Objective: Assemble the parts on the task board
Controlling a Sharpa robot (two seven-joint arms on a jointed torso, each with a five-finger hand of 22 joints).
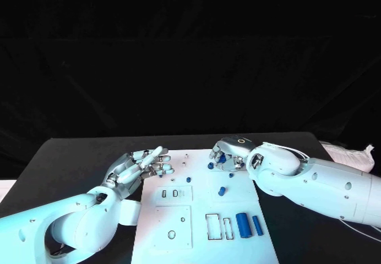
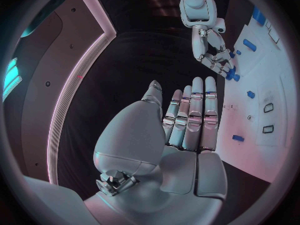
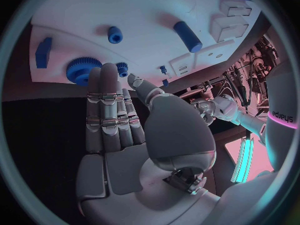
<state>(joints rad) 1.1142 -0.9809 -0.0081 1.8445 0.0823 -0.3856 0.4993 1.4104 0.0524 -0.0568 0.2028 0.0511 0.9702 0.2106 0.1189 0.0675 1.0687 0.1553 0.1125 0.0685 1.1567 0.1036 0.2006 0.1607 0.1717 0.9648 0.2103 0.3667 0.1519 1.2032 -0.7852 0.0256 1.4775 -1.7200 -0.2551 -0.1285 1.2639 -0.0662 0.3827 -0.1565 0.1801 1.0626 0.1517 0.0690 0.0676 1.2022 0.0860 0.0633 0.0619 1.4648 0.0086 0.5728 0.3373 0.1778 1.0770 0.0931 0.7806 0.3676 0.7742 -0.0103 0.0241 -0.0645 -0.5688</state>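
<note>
Left hand (image 1: 143, 166) sits flat-fingered and spread at the board's (image 1: 179, 220) left edge, holding nothing. Right hand (image 1: 226, 154) w/ straight fingers, also empty, hovers over the board's far end by a blue gear (image 3: 80, 71). Board lies mid black tabletop (image 1: 79, 159). Two blue cylinders (image 1: 249, 225) lie near its right edge; small blue parts (image 1: 222, 191) scattered btw. Bare tabletop both sides.

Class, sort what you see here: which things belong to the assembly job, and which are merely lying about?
Belonging to the job:
task board
two blue cylinders
blue gear
small blue peg
left hand, open
right hand, fingers at the gear

Lying about:
pale crumpled thing at the table's far right edge
</note>
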